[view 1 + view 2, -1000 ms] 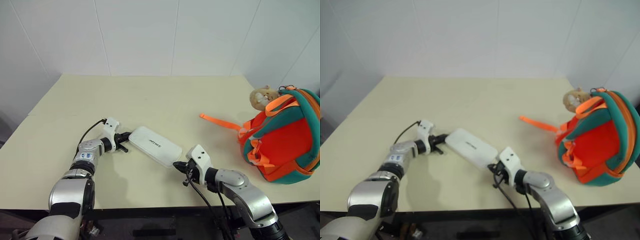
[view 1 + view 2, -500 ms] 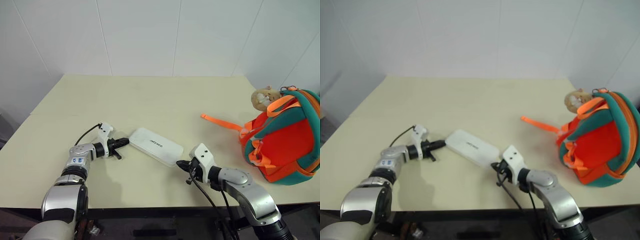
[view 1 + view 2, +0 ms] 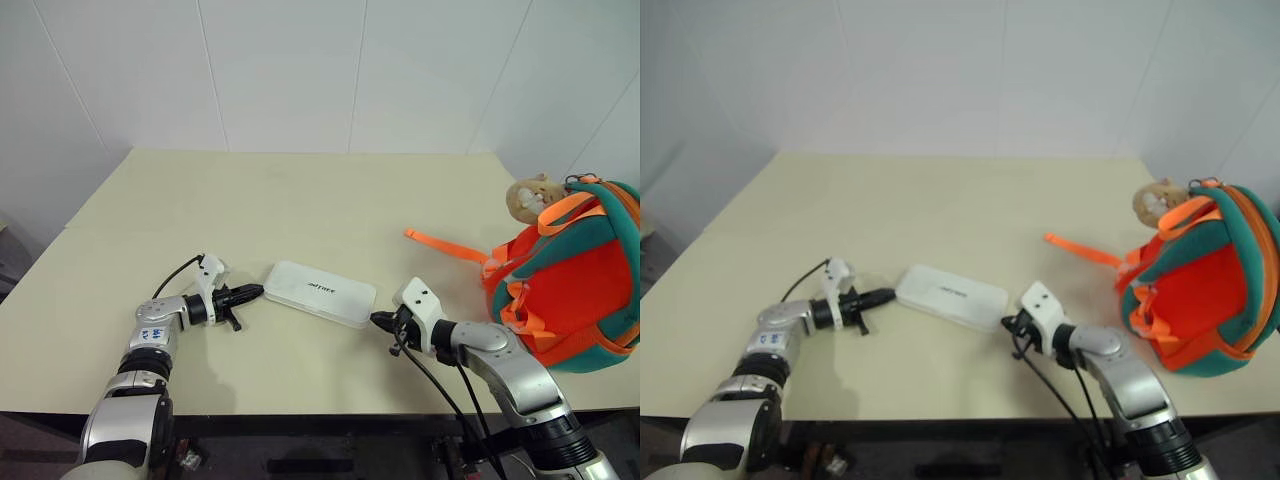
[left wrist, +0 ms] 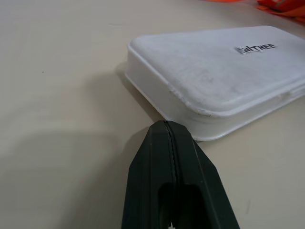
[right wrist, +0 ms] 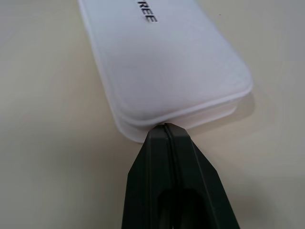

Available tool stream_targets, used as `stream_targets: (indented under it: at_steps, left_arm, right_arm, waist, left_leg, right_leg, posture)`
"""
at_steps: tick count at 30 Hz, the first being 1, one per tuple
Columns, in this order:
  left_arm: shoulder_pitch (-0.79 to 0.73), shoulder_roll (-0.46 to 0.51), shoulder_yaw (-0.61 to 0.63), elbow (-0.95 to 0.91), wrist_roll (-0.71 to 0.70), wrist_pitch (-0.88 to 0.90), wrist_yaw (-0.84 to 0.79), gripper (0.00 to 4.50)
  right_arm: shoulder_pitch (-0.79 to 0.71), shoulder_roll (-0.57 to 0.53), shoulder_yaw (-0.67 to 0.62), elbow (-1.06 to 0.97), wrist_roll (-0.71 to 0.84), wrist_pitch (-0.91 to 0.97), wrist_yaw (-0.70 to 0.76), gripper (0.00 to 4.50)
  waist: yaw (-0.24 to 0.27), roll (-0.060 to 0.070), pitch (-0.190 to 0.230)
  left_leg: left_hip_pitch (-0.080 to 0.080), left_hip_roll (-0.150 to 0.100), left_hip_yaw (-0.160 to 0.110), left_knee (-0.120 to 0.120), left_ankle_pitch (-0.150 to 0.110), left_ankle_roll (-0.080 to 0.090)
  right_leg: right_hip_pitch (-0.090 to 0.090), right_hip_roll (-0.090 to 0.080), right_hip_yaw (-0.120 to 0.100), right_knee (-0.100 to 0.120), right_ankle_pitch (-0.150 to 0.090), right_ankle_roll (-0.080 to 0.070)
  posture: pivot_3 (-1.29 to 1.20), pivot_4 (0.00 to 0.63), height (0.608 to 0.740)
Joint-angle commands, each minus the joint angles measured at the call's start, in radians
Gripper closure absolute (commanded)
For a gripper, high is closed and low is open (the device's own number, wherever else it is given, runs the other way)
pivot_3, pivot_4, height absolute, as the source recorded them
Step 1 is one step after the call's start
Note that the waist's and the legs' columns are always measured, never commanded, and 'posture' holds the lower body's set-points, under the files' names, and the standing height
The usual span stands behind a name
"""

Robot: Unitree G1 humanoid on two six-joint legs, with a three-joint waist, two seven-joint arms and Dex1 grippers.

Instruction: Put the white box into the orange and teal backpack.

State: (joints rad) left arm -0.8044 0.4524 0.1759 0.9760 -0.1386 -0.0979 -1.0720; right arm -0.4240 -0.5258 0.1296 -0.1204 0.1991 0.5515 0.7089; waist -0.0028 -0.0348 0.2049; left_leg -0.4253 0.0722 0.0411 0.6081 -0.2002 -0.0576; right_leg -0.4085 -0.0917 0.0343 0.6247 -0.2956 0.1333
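Change since a second ago: white box (image 3: 320, 294) swung flatter across the table, long axis now nearly left to right; both arms spread wider apart with it.
White box position: flat on the table (image 3: 300, 200), near-centre, lettering up, lid on.
Left gripper (image 3: 258, 291): fingers pressed together, nothing between them; tip at the box's left short edge, touching or just short of it in the wrist view, cannot tell which.
Right gripper (image 3: 377, 320): fingers pressed together, nothing between them; tip against the box's right short edge, at the lower rim under the lid lip.
Box edges: rounded corners, stepped lip all round; near long edge and far long edge both free of contact.
Orange and teal backpack (image 3: 565, 285): far right of the table, upright, teal trim round the orange body; well apart from the box.
Plush toy (image 3: 527, 197): at the backpack's far upper side.
Orange strap (image 3: 445, 247): lying on the table, trailing left from the backpack.
Open room: bare tabletop between box and backpack, crossed by the strap and, nearer, the right arm; wide bare surface far of the box, narrower strip on the near side up to the table edge.
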Motion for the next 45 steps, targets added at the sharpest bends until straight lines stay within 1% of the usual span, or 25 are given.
stream_targets:
  at_steps: [1, 8, 18, 27, 31, 34, 37, 38, 40, 42, 44, 45]
  left_arm:
    - [0.058, -0.037, -0.042, -0.092, -0.02, 0.05, -0.037, 4.5]
    - [0.149, -0.044, -0.065, -0.256, -0.048, 0.135, -0.039, 4.5]
    - [0.255, -0.055, -0.095, -0.434, -0.081, 0.232, -0.025, 4.5]
    - [0.285, -0.047, -0.093, -0.477, -0.081, 0.24, 0.009, 4.5]
    - [0.261, -0.017, -0.07, -0.458, -0.066, 0.185, 0.053, 4.5]
    - [0.25, 0.017, -0.048, -0.47, -0.096, 0.2, 0.04, 4.5]
    - [0.253, 0.061, -0.028, -0.506, -0.134, 0.281, 0.026, 4.5]
    - [0.258, 0.084, -0.023, -0.53, -0.164, 0.359, 0.008, 4.32]
    - [0.263, 0.12, -0.009, -0.567, -0.217, 0.486, -0.011, 3.9]
    - [0.252, 0.183, 0.001, -0.575, -0.274, 0.669, -0.047, 3.23]
    - [0.222, 0.218, 0.008, -0.549, -0.301, 0.767, -0.058, 2.67]
    - [0.201, 0.226, 0.009, -0.53, -0.315, 0.816, -0.056, 2.32]
  right_arm:
    - [-0.026, -0.009, -0.018, 0.021, 0.0, -0.05, 0.023, 4.48]
    - [-0.043, -0.02, -0.023, 0.074, -0.011, -0.087, 0.047, 4.48]
    - [-0.076, -0.016, -0.023, 0.159, -0.033, -0.143, 0.074, 4.48]
    - [-0.085, -0.011, -0.017, 0.186, -0.037, -0.16, 0.095, 4.48]
    - [-0.09, -0.033, -0.038, 0.174, -0.019, -0.128, 0.114, 4.48]
    - [-0.092, -0.071, -0.064, 0.161, -0.001, -0.082, 0.143, 4.48]
    - [-0.094, -0.127, -0.081, 0.147, 0.021, -0.029, 0.189, 3.87]
    - [-0.097, -0.153, -0.087, 0.14, 0.037, -0.002, 0.217, 3.55]
    - [-0.114, -0.185, -0.101, 0.141, 0.06, 0.039, 0.24, 2.86]
    - [-0.169, -0.214, -0.119, 0.167, 0.101, 0.119, 0.274, 2.12]
    - [-0.221, -0.221, -0.131, 0.203, 0.131, 0.178, 0.291, 1.53]
    - [-0.247, -0.218, -0.136, 0.223, 0.146, 0.211, 0.292, 1.15]
  waist:
    - [0.001, 0.0, 0.0]
    - [-0.001, 0.0, 0.0]
    - [-0.002, 0.001, -0.001]
    - [-0.002, 0.001, -0.001]
    - [-0.002, 0.001, -0.001]
    - [-0.002, 0.001, -0.001]
    - [-0.002, 0.001, -0.001]
    - [-0.005, 0.001, -0.001]
    - [-0.008, 0.001, -0.001]
    - [-0.018, 0.001, -0.001]
    - [-0.027, 0.001, -0.001]
    - [-0.027, 0.001, -0.001]
  left_leg:
    - [0.0, 0.0, 0.0, 0.001, 0.0, 0.0]
    - [0.001, 0.0, 0.0, 0.003, -0.001, 0.001]
    - [0.002, 0.0, 0.0, 0.003, -0.001, 0.001]
    - [0.003, 0.0, 0.0, 0.003, -0.001, 0.001]
    - [0.004, 0.0, 0.0, 0.003, -0.001, 0.001]
    - [0.004, 0.0, -0.001, 0.003, -0.001, 0.001]
    - [0.003, 0.0, -0.001, 0.003, -0.001, 0.001]
    - [0.003, 0.0, 0.0, 0.003, -0.001, 0.001]
    - [0.001, 0.0, 0.0, 0.002, -0.001, 0.001]
    - [0.001, 0.0, 0.0, 0.001, -0.001, 0.001]
    - [0.001, 0.0, 0.0, 0.001, -0.001, 0.001]
    - [0.001, 0.0, 0.0, 0.001, -0.001, 0.001]
  right_leg:
    - [0.0, 0.0, 0.0, 0.0, 0.0, 0.0]
    - [0.002, 0.0, 0.0, 0.0, 0.0, 0.0]
    - [0.003, -0.001, 0.0, 0.0, 0.0, 0.0]
    - [0.005, -0.001, 0.0, 0.0, 0.0, 0.0]
    - [0.005, -0.001, 0.0, 0.0, 0.0, 0.0]
    - [0.005, -0.001, 0.0, -0.001, 0.001, 0.0]
    - [0.005, -0.001, 0.0, -0.001, 0.001, 0.0]
    - [0.004, -0.001, 0.0, -0.002, 0.001, 0.0]
    - [0.002, -0.001, 0.0, -0.002, 0.001, -0.001]
    - [0.001, 0.0, 0.0, -0.002, 0.0, -0.001]
    - [0.001, 0.0, 0.0, -0.002, 0.0, -0.001]
    - [0.001, 0.0, 0.0, -0.002, 0.0, -0.001]
  posture:
    - [0.0, 0.15, 0.74]
    - [0.0, 0.15, 0.74]
    - [0.0, 0.15, 0.74]
    - [0.0, 0.15, 0.74]
    - [0.0, 0.15, 0.74]
    - [0.0, 0.15, 0.74]
    - [0.0, 0.15, 0.74]
    - [0.0, 0.15, 0.74]
    - [0.0, 0.15, 0.74]
    - [0.0, 0.15, 0.74]
    - [0.0, 0.15, 0.74]
    - [0.0, 0.15, 0.74]
